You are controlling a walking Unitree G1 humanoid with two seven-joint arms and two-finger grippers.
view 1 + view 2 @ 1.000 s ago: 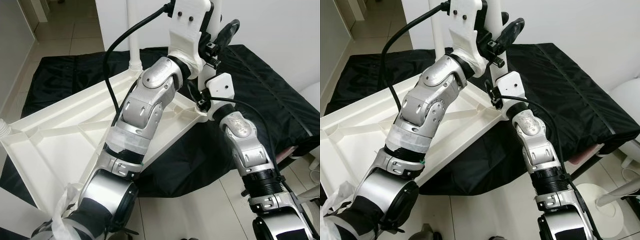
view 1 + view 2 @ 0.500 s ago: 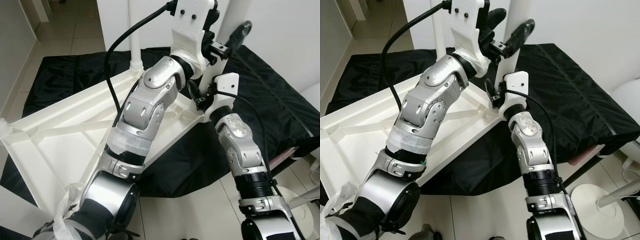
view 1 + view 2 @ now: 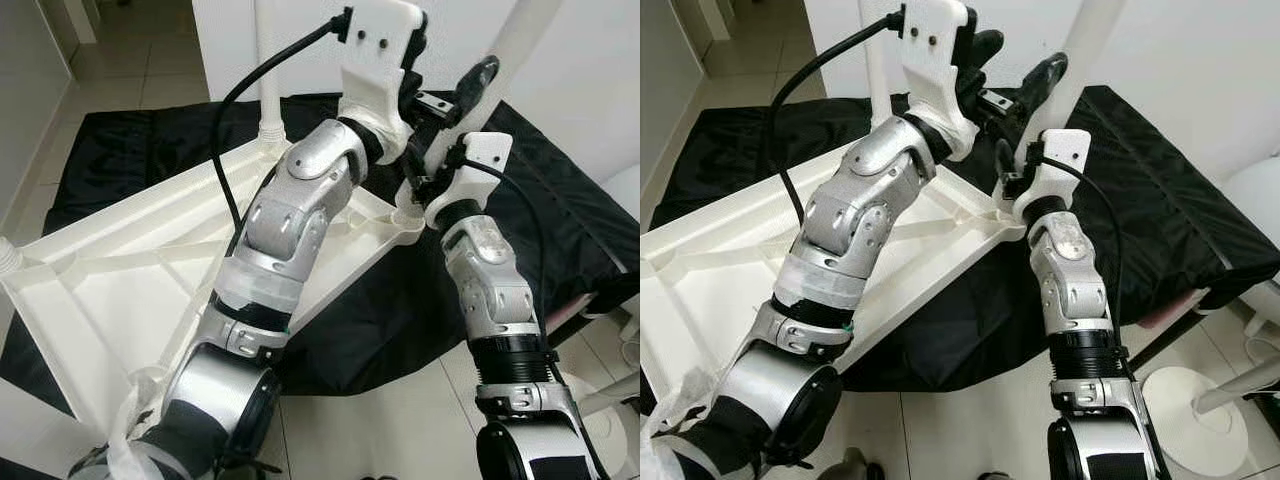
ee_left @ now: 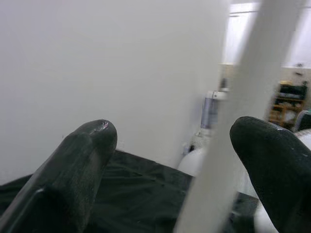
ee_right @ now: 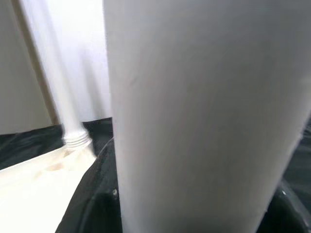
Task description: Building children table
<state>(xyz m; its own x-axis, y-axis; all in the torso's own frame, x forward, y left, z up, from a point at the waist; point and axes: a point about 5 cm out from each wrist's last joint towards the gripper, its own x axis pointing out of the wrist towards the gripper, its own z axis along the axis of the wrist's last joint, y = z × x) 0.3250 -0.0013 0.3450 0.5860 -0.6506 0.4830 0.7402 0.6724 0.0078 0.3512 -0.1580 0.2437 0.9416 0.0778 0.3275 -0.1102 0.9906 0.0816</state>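
- Left eye view shows a white tabletop (image 3: 110,290) lying upside down on a black sheet (image 3: 560,200) over a table.
- A white leg (image 3: 268,80) stands up straight at the far corner of the tabletop.
- Another leg (image 3: 515,45) is at the near right corner of the tabletop. It leans to the right. A second ago it stood almost straight, so it has tipped over more.
- The foot of this leaning leg sits at the corner socket (image 3: 408,212) of the tabletop.
- The left gripper (image 3: 450,85) is up high beside the leaning leg. Its two black fingers (image 4: 73,165) are wide apart, and the leg passes between them. In the left wrist view the leg is close to one finger, but you cannot tell if it touches.
- A second ago one finger of the left gripper pointed more to the side. Now the fingers are still in almost the same place.
- The right gripper (image 3: 1015,165) is lower down, at the bottom part of the leaning leg, near the corner of the tabletop. Its white wrist block has moved up and to the right since a second ago.
- In the right wrist view the leaning leg (image 5: 204,121) is very close and blurry. You cannot tell if the right fingers are apart or together.
- Behind it in that view stands the straight leg (image 5: 58,87), with its ribbed foot on the tabletop edge.
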